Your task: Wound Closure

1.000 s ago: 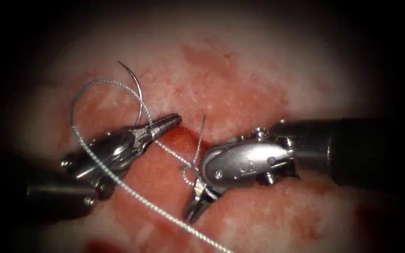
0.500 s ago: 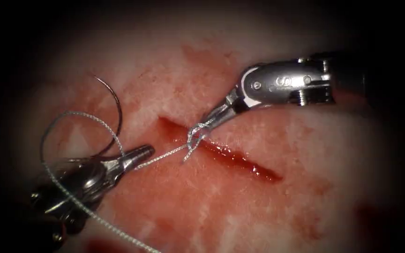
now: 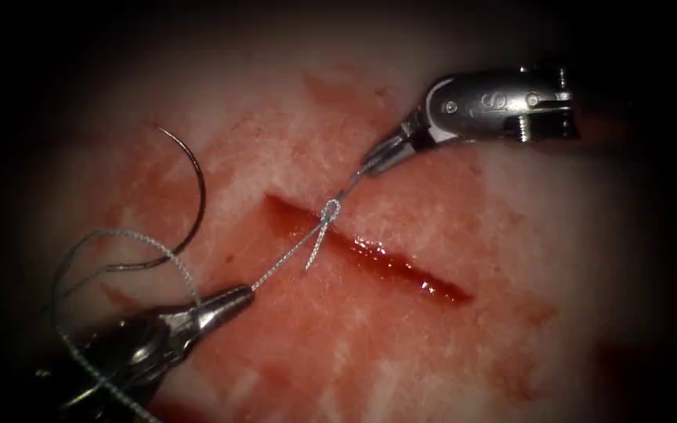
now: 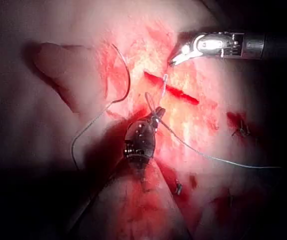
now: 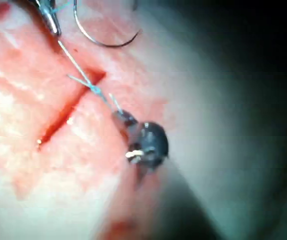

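The left end effector [image 3: 233, 298] reaches in low from the left of the cut [image 3: 370, 251], its tapered metal tip pointing up and to the right, jaws pressed together on the thread [image 3: 284, 262]. The right end effector [image 3: 378, 160] comes down from the upper right, its shiny steel wrist angled so that the slim tip points down and left toward the cut; its jaws are clamped on the other strand of thread. Between the two tips the thread runs in a straight, tight line, meeting in a small knot [image 3: 331, 208] at the upper left end of the cut, with a short free tail hanging below the knot.

The needle [image 3: 190, 188] is a thin dark curve lying loose on the tissue [image 3: 432, 345] to the left of the cut, held by neither tool and not in the tissue. The twisted, silvery thread loops from it around the left tool. The tissue is pale and moist, smeared with red fluid [image 3: 401, 266] that pools glossy inside the narrow slit.

The left wrist view adds a long strand of thread [image 4: 218, 158] trailing away across the tissue. The right wrist view shows the knot [image 5: 94, 90] at the end of the cut [image 5: 66, 117] and the right tool's dark rounded wrist from close behind.
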